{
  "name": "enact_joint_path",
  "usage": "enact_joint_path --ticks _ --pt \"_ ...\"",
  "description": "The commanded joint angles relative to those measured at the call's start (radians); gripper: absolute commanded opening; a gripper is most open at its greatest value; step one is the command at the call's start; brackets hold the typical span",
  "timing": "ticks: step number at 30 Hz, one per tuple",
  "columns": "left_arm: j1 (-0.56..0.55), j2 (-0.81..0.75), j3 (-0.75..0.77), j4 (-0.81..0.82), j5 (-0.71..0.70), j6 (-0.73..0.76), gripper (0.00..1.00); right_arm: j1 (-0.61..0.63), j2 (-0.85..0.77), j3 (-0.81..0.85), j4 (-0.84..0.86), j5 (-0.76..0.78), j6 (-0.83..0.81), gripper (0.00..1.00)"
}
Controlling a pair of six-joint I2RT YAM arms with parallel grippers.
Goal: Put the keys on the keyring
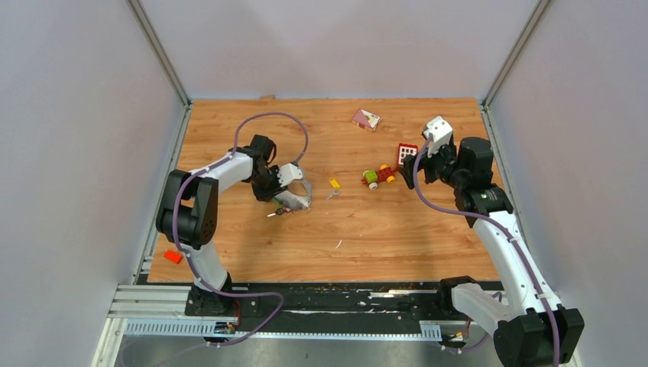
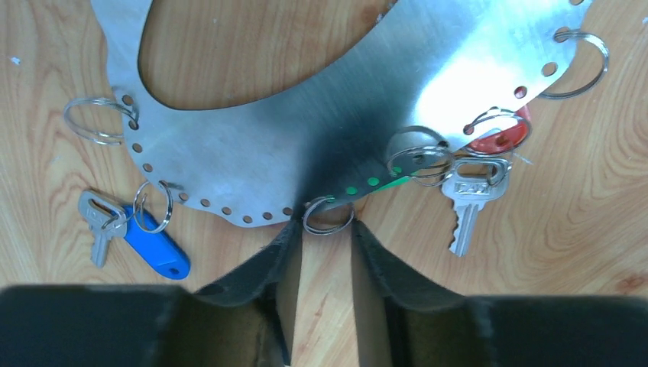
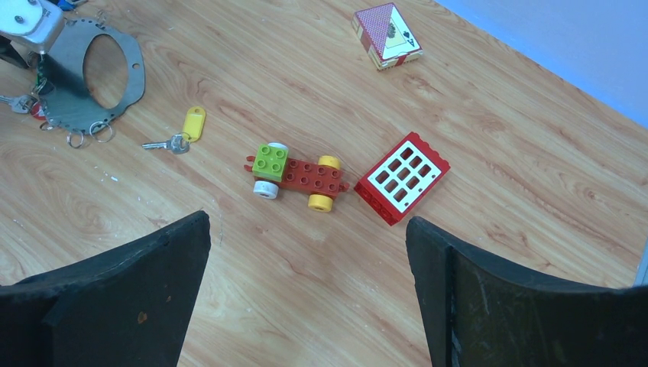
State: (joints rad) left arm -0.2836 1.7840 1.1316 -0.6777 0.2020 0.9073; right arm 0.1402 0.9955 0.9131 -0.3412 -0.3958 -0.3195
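Note:
The keyring (image 2: 344,115) is a flat grey metal loop with holes along its edge and small split rings hanging from them; it lies at the table's left (image 1: 299,200) (image 3: 134,76). My left gripper (image 2: 327,229) (image 1: 284,197) is low over its edge, jaws narrowed but apart, tips flanking one small split ring (image 2: 328,218). A red-tagged key (image 2: 468,199) and a blue-tagged key (image 2: 153,245) hang on the loop's rings. The yellow-tagged key (image 3: 187,126) (image 1: 334,183) lies loose to its right. My right gripper (image 3: 307,222) (image 1: 410,167) hovers open and empty above the red block.
A green-yellow-red toy car (image 3: 298,177) (image 1: 378,177) and a red block with a white grid (image 3: 403,177) (image 1: 406,151) lie mid-right. A card box (image 3: 387,34) (image 1: 365,119) sits at the back. An orange piece (image 1: 173,256) lies on the table near its left edge.

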Motion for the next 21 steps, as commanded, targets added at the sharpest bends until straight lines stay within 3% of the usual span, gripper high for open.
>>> enact_joint_path --ticks 1,6,13,16,21 --pt "0.006 0.017 0.04 0.018 0.039 -0.047 0.3 0.002 0.005 0.01 0.007 -0.021 -0.009 1.0" --pt "0.012 -0.008 0.057 0.015 0.061 -0.084 0.13 0.003 0.006 0.012 0.004 -0.021 -0.01 1.0" --pt "0.012 -0.05 0.054 0.019 0.136 -0.117 0.04 0.002 0.011 0.013 0.001 -0.021 -0.012 1.0" --pt "0.013 -0.056 0.046 0.036 0.127 -0.123 0.07 0.002 0.012 0.013 -0.001 -0.021 -0.012 1.0" --pt "0.012 -0.08 0.013 0.068 0.114 -0.084 0.25 0.003 0.015 0.015 -0.003 -0.021 -0.015 1.0"
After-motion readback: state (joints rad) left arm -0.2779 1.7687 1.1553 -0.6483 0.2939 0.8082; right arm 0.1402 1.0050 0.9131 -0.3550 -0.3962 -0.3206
